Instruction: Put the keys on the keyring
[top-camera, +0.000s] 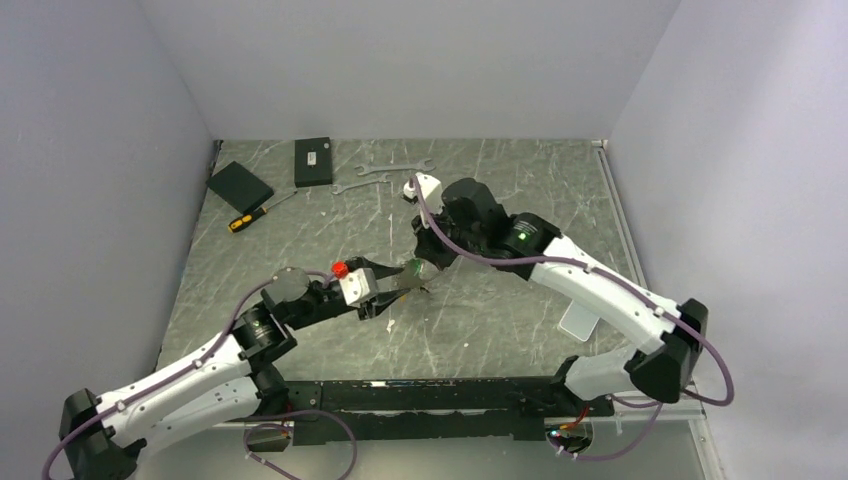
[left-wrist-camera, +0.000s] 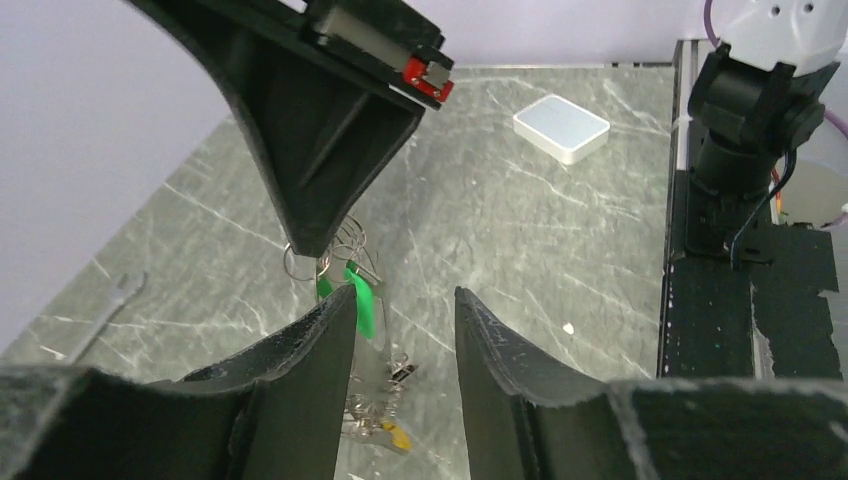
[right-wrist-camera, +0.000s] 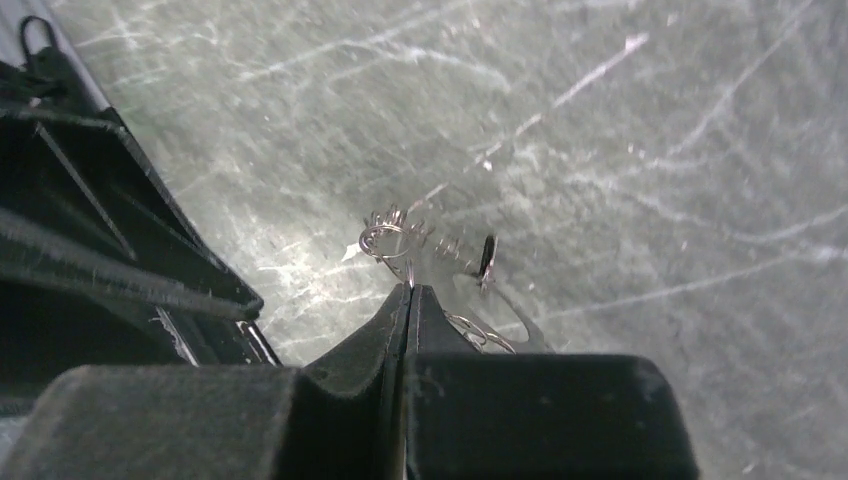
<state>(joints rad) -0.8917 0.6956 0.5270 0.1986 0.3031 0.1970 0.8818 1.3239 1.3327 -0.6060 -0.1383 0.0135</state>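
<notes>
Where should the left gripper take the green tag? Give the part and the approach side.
Probably its lower free end, pinched across the flat faces, coming from the side opposite the right gripper. The green tag hangs from wire rings pinched in that shut gripper, so its top is crowded; the open left gripper faces it, tag at its gap's edge.

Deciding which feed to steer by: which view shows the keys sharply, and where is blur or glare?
Left wrist: keys and green tag crisp. Right wrist: table fairly clear with a soft patch of glare, only the wire loops at the fingertips readable. Top: evenly lit, sharp, but keys tiny.
</notes>
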